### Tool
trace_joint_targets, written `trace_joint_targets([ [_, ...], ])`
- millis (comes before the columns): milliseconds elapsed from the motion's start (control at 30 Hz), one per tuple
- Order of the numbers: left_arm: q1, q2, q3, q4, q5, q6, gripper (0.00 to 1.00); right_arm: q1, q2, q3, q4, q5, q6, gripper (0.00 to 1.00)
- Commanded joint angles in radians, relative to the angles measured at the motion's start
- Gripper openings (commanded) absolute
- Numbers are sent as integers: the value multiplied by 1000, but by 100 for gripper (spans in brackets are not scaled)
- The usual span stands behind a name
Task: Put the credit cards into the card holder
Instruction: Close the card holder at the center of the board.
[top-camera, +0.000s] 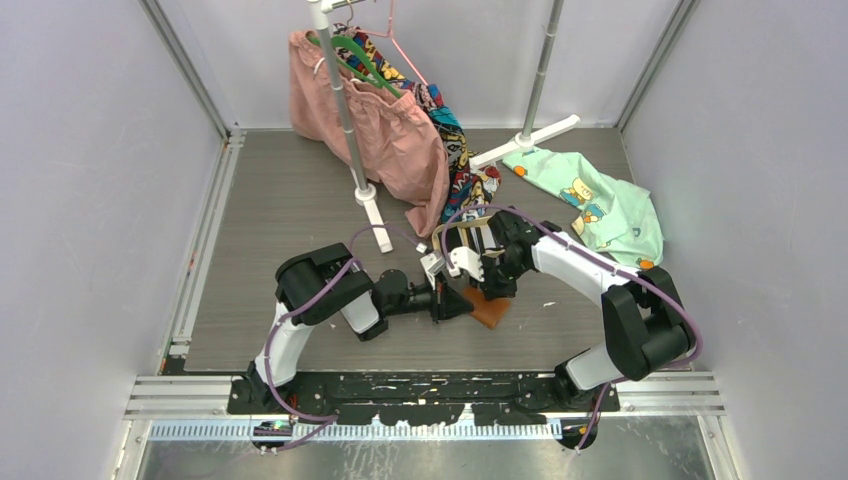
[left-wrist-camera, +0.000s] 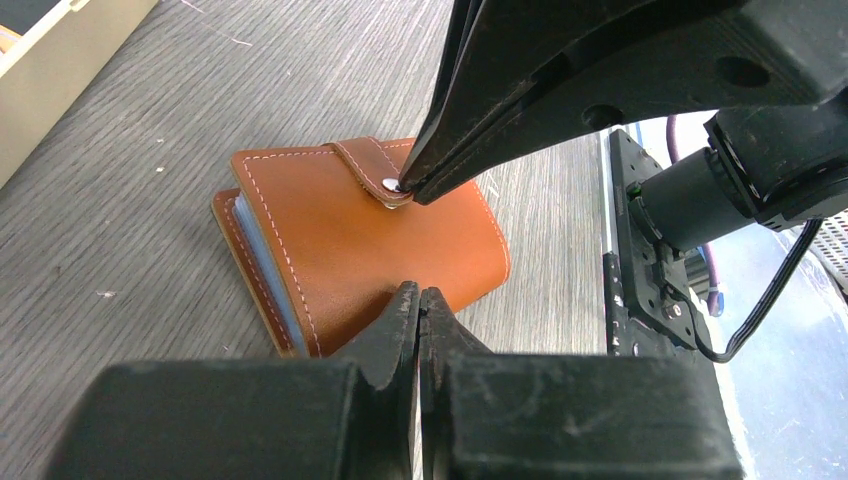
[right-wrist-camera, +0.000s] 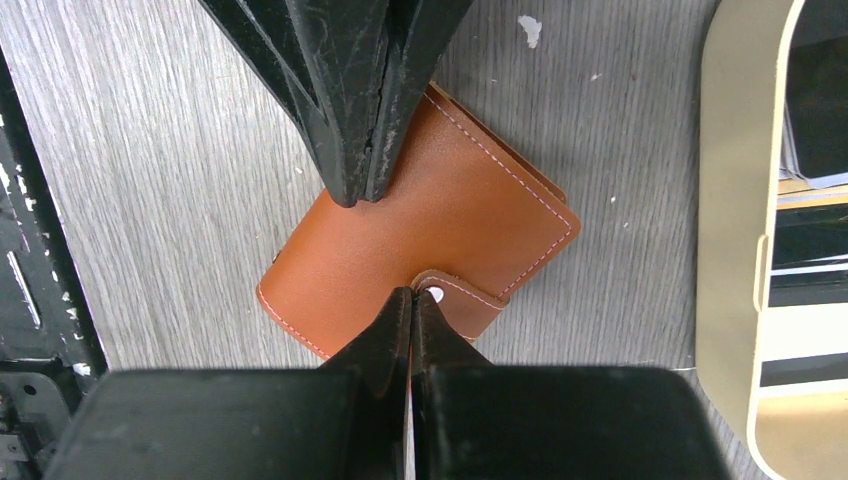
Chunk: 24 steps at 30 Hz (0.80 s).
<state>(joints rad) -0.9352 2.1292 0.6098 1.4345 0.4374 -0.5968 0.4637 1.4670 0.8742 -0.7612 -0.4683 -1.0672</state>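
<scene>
Beside the tray (right-wrist-camera: 725, 250) rim, closed card holder (right-wrist-camera: 450, 220) flat on table (right-wrist-camera: 160, 200)

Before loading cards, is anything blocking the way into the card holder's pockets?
Yes. The card holder lies folded shut, its snap strap over the front; the cards lie in the beige tray.

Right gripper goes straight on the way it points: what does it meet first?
The wallet, at its snap: the right gripper is shut, with its tips right there, seemingly touching it. Nothing else lies between.
</scene>
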Motion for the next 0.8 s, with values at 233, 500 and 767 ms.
trace_joint_targets([
  [233,-7,-14,3,-3,-8,42,0,63,45,-23,-25,25,-6,1],
  [500,-11,-11,4,-3,-8,49,0,74,59,-22,-10,42,16,1],
  [767,-11,-13,0,-3,-8,50,0,94,83,-20,-13,65,22,1],
])
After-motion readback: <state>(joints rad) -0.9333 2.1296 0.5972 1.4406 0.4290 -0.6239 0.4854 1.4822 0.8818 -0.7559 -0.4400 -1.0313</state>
